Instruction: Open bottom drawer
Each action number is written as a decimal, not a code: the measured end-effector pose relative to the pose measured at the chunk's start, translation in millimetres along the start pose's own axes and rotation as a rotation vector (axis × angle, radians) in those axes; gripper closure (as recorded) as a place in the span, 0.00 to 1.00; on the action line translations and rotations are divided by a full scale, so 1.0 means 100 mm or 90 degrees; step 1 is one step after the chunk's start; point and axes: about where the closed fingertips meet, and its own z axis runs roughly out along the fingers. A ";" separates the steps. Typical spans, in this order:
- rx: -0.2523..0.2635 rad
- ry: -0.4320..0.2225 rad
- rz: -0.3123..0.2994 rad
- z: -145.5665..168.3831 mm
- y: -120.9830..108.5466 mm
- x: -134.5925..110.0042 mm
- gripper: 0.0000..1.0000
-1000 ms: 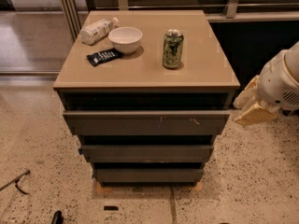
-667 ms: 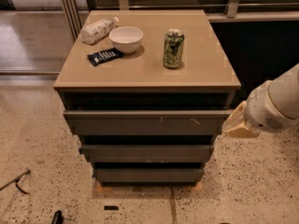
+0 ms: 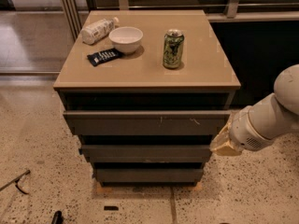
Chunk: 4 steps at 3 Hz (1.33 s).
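Bottom drawer (image 3: 148, 175) looks shut; gripper (image 3: 223, 144) hangs just right of the middle drawer (image 3: 145, 152), its opening impossible to tell.

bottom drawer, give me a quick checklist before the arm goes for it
1. Bottom drawer front in plain view, nothing in front of it: ok.
2. Handle to grab: not ok, the front is plain, none visible.
3. Gripper at drawer height: not ok, it hangs off the cabinet's right side, level with the middle drawer.
4. Gripper free of the cabinet: cannot tell whether it touches.
5. Can and bowl set back from the top's front edge: ok.
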 end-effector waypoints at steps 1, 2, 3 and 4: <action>-0.003 -0.013 -0.010 0.13 0.01 0.04 1.00; -0.029 -0.044 -0.016 0.71 0.18 0.19 1.00; -0.050 -0.070 -0.008 1.56 0.30 0.37 1.00; -0.022 -0.091 0.011 2.25 0.19 0.49 1.00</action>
